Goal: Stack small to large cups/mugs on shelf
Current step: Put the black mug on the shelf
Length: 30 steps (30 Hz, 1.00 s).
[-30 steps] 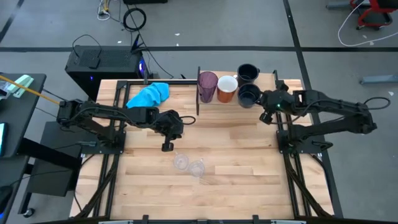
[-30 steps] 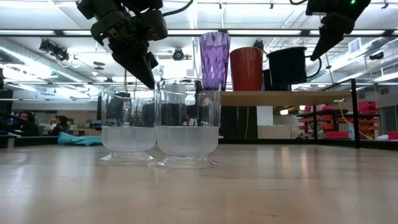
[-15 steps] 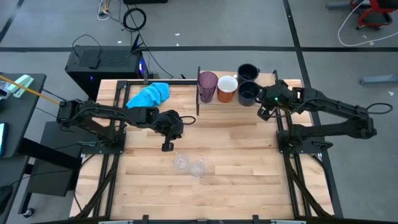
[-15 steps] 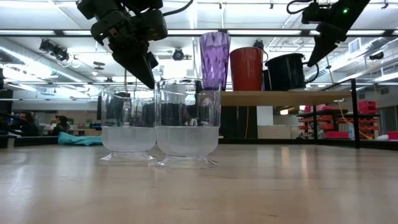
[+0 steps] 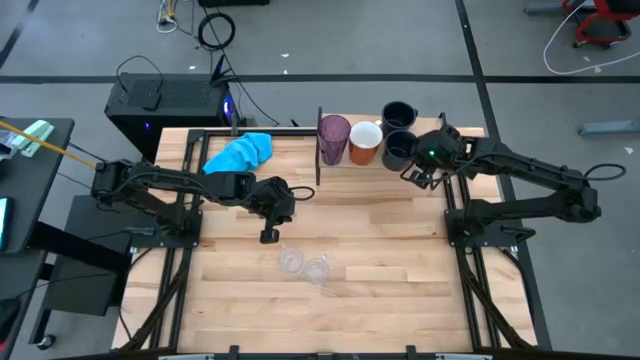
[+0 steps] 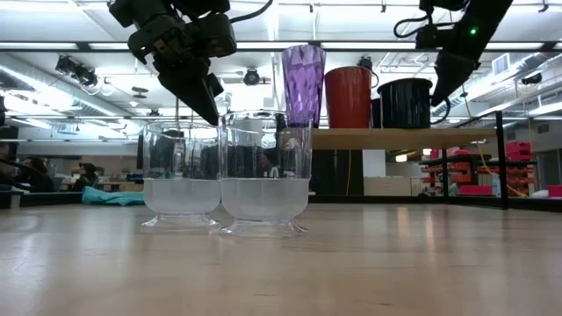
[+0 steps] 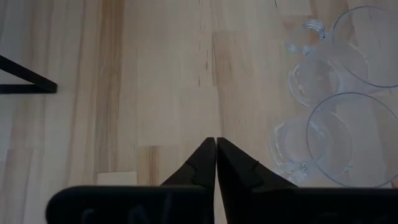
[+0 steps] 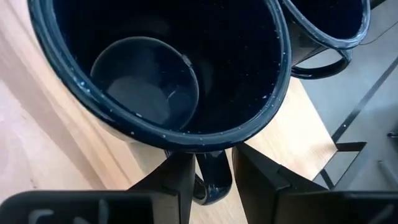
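On the shelf at the table's far right stand a purple tumbler, an orange mug and two navy mugs. My right gripper is open just right of the nearer navy mug, with one finger on each side of its handle; no hold shows. Two small clear glasses stand upright on the tabletop. My left gripper is shut above the bare wood beside them, holding nothing.
A blue cloth lies at the table's far left. A thin dark upright panel stands at the shelf's left end, next to the tumbler. Bare wood stretches between the glasses and the shelf.
My right gripper has moved toward the table's far side and a little down, lowering the nearer navy mug onto the shelf. The other mugs and the glasses stand where they were.
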Available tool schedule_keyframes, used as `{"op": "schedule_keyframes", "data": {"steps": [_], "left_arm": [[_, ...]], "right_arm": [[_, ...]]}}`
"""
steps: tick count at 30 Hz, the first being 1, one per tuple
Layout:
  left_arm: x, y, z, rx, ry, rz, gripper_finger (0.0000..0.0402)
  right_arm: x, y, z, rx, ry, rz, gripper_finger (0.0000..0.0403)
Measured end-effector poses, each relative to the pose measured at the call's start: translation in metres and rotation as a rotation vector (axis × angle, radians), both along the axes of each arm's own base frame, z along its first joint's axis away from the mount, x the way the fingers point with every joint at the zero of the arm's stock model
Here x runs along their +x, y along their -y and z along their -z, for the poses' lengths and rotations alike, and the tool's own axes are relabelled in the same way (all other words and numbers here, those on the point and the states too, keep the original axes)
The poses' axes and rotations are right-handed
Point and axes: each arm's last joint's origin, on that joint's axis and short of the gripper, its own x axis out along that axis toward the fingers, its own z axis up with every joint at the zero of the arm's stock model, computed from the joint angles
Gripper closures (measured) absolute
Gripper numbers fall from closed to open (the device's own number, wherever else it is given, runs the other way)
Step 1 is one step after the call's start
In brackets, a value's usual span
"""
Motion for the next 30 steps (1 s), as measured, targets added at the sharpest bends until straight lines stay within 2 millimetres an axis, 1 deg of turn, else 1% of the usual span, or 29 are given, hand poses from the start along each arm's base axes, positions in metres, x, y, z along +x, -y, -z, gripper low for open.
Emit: {"op": "schedule_keyframes", "data": {"steps": [4, 13, 19, 25, 30], "left_arm": [[0.000, 0.000, 0.000, -0.001, -0.004, -0.001, 0.0380], [-0.001, 0.000, 0.001, -0.001, -0.008, -0.001, 0.0390], [-0.001, 0.000, 0.001, -0.001, -0.009, -0.001, 0.0377], [-0.001, 0.000, 0.001, -0.001, -0.009, 0.000, 0.0376], [-0.001, 0.000, 0.001, -0.002, -0.012, -0.001, 0.0384]], "right_arm": [[-0.001, 0.002, -0.001, -0.029, -0.003, 0.026, 0.0289], [-0.004, 0.002, -0.003, -0.036, 0.005, 0.030, 0.0288], [-0.008, -0.001, -0.015, -0.024, 0.080, 0.037, 0.0286], [-0.004, 0.001, -0.012, 0.001, 0.089, 0.069, 0.0281], [0.002, 0.003, -0.010, 0.003, 0.093, 0.079, 0.0279]]}}
